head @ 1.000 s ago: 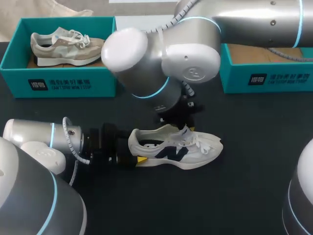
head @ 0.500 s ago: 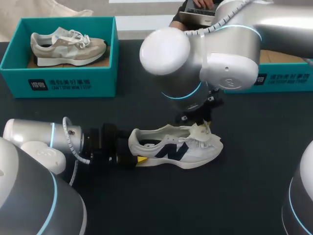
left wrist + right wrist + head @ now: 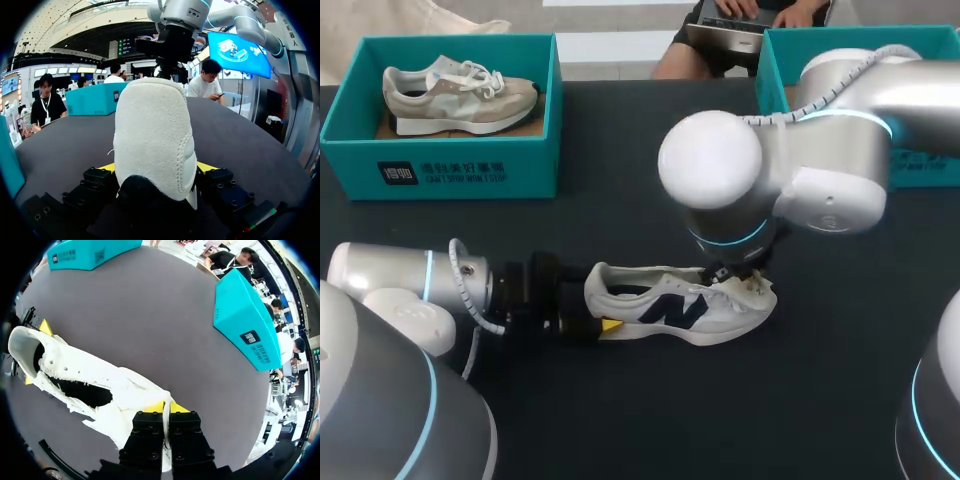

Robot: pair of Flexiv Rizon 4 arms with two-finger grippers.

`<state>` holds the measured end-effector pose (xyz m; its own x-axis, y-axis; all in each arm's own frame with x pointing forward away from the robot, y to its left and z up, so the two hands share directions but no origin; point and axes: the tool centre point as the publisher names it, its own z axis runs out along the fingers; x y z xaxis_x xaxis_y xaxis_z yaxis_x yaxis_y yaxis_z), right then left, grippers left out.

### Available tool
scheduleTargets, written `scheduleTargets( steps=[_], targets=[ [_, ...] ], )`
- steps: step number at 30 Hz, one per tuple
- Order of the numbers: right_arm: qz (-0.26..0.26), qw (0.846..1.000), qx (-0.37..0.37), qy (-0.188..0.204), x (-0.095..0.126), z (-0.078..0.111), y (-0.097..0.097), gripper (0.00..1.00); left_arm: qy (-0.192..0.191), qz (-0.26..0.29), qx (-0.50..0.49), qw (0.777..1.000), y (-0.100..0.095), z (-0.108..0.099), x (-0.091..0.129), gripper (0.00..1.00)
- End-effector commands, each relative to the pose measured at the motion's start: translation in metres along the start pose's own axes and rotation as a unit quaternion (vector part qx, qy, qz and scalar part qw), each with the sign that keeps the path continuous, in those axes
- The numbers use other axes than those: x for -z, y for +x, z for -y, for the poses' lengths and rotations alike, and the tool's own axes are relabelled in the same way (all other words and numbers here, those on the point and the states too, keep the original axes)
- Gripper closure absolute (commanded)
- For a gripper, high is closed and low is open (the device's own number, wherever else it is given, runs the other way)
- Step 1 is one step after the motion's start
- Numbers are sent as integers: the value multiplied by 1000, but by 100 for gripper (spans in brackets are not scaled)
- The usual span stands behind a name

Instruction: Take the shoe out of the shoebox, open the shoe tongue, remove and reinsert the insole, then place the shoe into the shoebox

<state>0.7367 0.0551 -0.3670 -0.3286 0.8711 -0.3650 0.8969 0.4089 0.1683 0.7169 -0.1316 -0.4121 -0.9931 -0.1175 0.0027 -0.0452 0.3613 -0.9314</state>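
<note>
A white shoe [image 3: 680, 305] with a navy side mark lies on the dark table, toe pointing right. My left gripper [image 3: 592, 323] comes in low from the left and clasps the heel [image 3: 152, 135], with a yellow fingertip [image 3: 107, 167] pressed to each side. My right arm hangs over the front of the shoe. In the right wrist view my right gripper [image 3: 167, 407] is shut on the white tongue [image 3: 145, 402], which is drawn toward the toe. The dark shoe opening [image 3: 80, 390] shows behind the tongue. From the head view the right gripper's tips are visible just below the wrist.
A teal shoebox [image 3: 440, 170] at the back left holds a beige shoe [image 3: 455, 92]. A second teal shoebox [image 3: 775, 60] stands at the back right, partly hidden by my right arm. Bare dark table lies in front of the white shoe.
My right arm has swung rightward and down along the shoe toward its toe, drawing the tongue forward. The left arm and the shoe's heel have stayed in place.
</note>
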Motion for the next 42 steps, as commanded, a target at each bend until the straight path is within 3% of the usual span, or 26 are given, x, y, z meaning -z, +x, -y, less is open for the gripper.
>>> scheduleTargets(
  steps=[1, 7, 8, 9, 12, 13, 14, 21, 29, 37, 42],
  targets=[
    [-4, 1000, 0, -3, -29, 11, -9, 100, -2, 1, 0, 1000, 1, -5, 0, 100],
    [-9, 1000, 12, -10, -40, 14, -20, 100, -2, 1, 0, 1000, 1, -5, 0, 100],
    [-10, 1000, 16, -10, -40, 13, -21, 93, -2, 1, 0, 1000, 1, -5, 0, 100],
    [-9, 1000, 18, -9, -41, 13, -23, 71, -2, 1, 0, 1000, 1, -5, 0, 100],
    [-7, 1000, 21, -11, -34, 10, -30, 40, -2, 1, 0, 1000, 1, -5, 0, 100],
    [-4, 1000, 21, -12, -32, 9, -31, 18, -2, 1, 0, 1000, 1, -5, 0, 100],
    [-3, 1000, 21, -14, -29, 8, -32, 2, -2, 1, 0, 1000, 1, -5, 0, 100],
    [9, 999, -21, -33, 6, -3, -37, 0, -2, 1, 0, 1000, 1, -5, 0, 100],
    [-6, 993, -40, -110, 60, -35, -34, 0, -2, 1, 0, 1000, 1, -5, 0, 100],
    [-19, 983, 8, -184, 111, -77, -22, 0, -2, 1, 0, 1000, 1, -5, 0, 100],
    [-107, 960, 107, -234, 134, -103, 4, 0, -2, 1, 0, 1000, 1, -5, 0, 100]
  ],
)
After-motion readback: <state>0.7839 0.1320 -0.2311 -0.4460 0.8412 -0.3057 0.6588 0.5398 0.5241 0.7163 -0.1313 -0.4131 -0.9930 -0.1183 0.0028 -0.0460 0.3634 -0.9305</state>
